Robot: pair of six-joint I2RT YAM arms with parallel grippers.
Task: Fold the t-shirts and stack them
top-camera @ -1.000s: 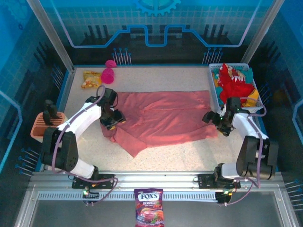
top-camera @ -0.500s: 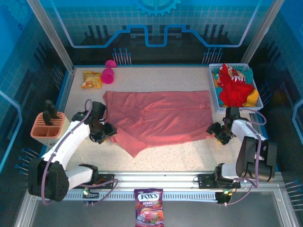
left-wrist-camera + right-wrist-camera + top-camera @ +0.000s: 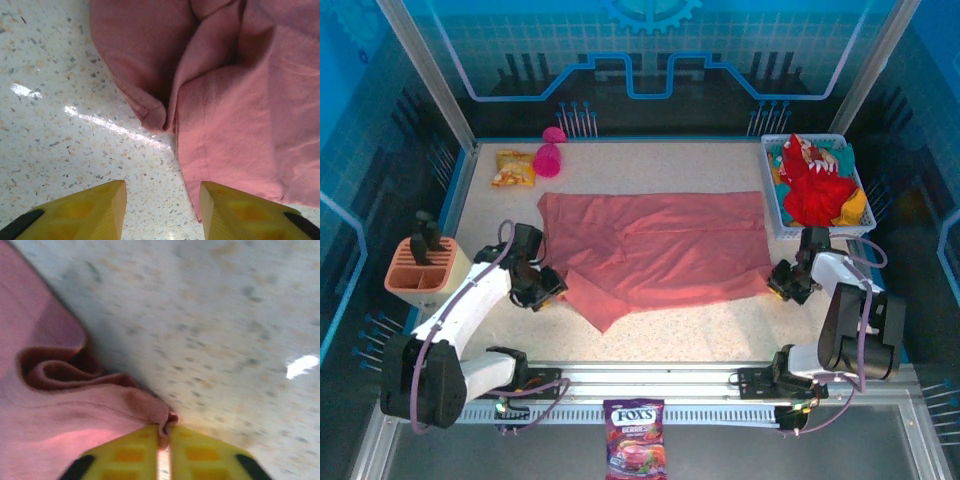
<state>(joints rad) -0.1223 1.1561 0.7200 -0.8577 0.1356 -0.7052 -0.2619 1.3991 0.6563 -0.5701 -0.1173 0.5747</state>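
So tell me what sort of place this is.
Probably a robot lab test cell, not a home: a speckled table boxed in by blue printed panels, the left arm and right arm bolted to an aluminium rail, and staged laundry, a salmon-pink t-shirt beside a white basket of clothes.

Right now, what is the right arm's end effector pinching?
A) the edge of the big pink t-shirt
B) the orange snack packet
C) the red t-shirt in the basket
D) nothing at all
A: in the right wrist view, the right end effector has its two yellow fingers closed together on a small fold at the edge of the salmon-pink t-shirt.
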